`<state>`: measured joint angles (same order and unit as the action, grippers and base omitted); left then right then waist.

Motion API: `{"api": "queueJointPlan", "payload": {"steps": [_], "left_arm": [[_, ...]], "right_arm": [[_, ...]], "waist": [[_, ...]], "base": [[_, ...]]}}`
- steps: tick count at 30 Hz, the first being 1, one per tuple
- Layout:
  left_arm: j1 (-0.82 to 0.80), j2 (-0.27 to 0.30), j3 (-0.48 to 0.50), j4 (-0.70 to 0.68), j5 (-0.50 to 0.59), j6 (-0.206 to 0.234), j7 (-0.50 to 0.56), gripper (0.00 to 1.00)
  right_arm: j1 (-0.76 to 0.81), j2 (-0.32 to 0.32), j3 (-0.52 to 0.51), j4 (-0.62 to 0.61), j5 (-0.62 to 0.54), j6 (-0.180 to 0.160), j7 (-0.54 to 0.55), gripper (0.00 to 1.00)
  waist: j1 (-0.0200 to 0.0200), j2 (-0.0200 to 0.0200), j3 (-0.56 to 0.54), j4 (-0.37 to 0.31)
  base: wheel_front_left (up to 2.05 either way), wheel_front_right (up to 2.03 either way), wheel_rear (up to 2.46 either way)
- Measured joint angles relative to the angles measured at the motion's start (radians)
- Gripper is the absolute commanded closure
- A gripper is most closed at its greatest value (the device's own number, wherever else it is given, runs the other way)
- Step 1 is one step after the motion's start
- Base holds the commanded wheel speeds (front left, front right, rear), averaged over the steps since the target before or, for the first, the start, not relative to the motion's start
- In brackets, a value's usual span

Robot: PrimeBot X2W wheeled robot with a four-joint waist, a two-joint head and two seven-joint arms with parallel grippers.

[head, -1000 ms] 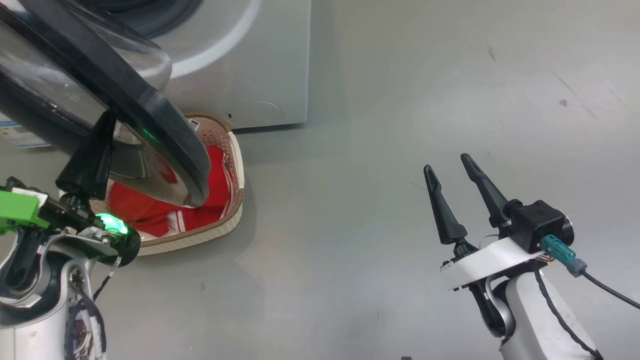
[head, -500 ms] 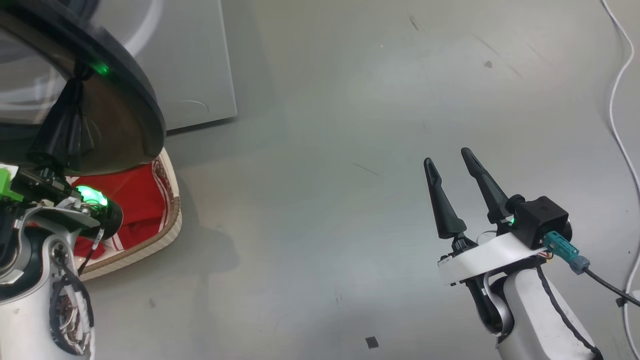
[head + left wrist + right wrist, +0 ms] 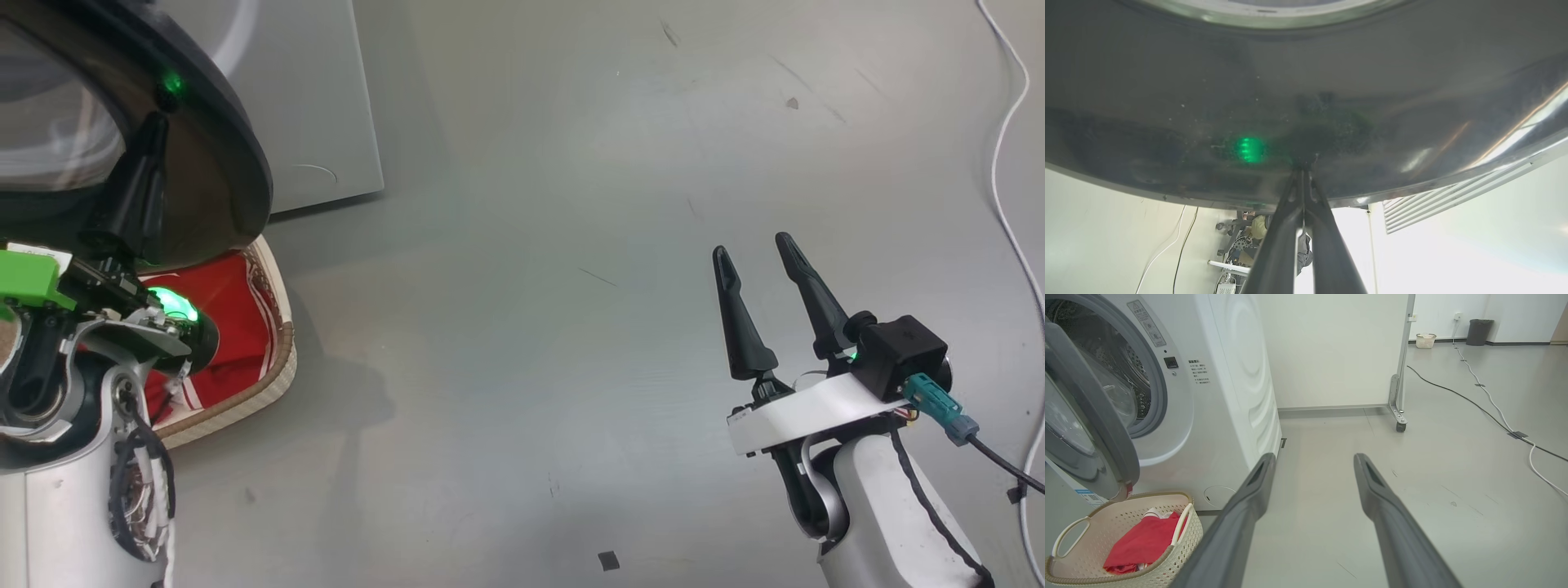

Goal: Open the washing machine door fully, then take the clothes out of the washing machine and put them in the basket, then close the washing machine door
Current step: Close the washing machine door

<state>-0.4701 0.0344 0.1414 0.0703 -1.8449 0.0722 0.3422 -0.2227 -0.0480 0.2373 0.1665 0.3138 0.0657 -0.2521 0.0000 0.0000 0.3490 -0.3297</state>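
Currently, the left gripper (image 3: pixel 1303 169), fingers pressed together, touches the washing machine door (image 3: pixel 1208 102) at its rim. The right gripper (image 3: pixel 752 245) hangs spread and empty; the clothes (image 3: pixel 1141 543) lie in the basket (image 3: pixel 1186 549).

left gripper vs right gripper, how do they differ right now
The left gripper has its jaws shut; the right gripper has its jaws wide open. The left gripper's tips meet the washing machine door; the right gripper holds nothing, over the floor. Both have long dark fingers.
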Motion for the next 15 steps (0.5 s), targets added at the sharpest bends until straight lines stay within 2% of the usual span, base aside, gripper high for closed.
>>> {"api": "queueJointPlan", "payload": {"steps": [6,15], "left_arm": [[0.005,0.012,-0.052,0.02,0.046,-0.043,0.022,1.0],[0.108,0.163,-0.216,0.055,0.403,-0.159,0.023,1.0]], "right_arm": [[0.0,0.0,-0.014,0.002,-0.017,-0.006,0.0,0.0],[0.002,-0.001,-0.039,0.007,-0.032,-0.005,0.0,0.0]], "waist": [[0.0,0.0,-0.02,0.033],[0.0,0.0,-0.067,0.098]], "base": [[0.0,0.0,0.0],[0.0,0.0,0.0]]}}
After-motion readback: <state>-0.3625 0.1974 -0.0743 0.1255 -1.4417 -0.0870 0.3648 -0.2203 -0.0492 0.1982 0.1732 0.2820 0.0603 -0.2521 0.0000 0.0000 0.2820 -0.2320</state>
